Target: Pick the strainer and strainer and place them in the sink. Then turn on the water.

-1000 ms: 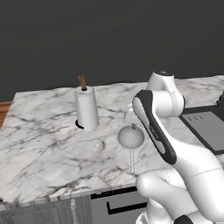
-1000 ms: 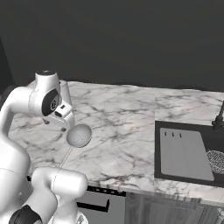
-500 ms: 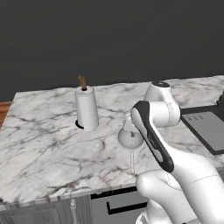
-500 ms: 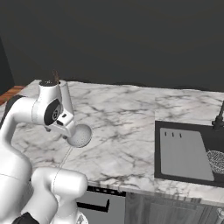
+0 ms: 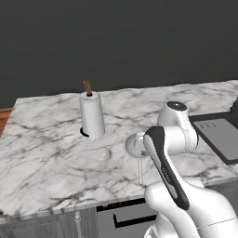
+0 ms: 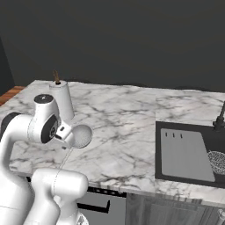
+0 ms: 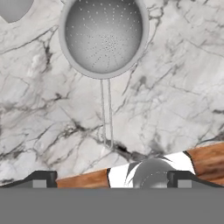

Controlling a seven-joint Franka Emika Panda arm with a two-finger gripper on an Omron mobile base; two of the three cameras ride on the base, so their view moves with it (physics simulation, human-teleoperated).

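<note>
1 strainer (image 7: pixel 104 36) lies on the marble counter (image 5: pixel 42 158) beneath the released, wide-spread end effector (image 7: pixel 111 179).

the counter (image 5: pixel 46 153) is white marble run through with grey and dark veins. ahead of the jaws lies a silvery-grey strainer (image 7: pixel 104 35), its bowl dotted with fine pale holes, its thin wire handle (image 7: pixel 106 114) the same grey. beyond it stands a white paper towel roll (image 5: pixel 92 115) on a brown stick, with a black base. the sink (image 6: pixel 215 147) is black, its drainboard (image 6: pixel 182 154) flat grey, and a second strainer (image 6: pixel 216 161) inside looks like pale grey mesh, though it is small there. the wall (image 6: pixel 132 39) behind is dark charcoal.
</note>
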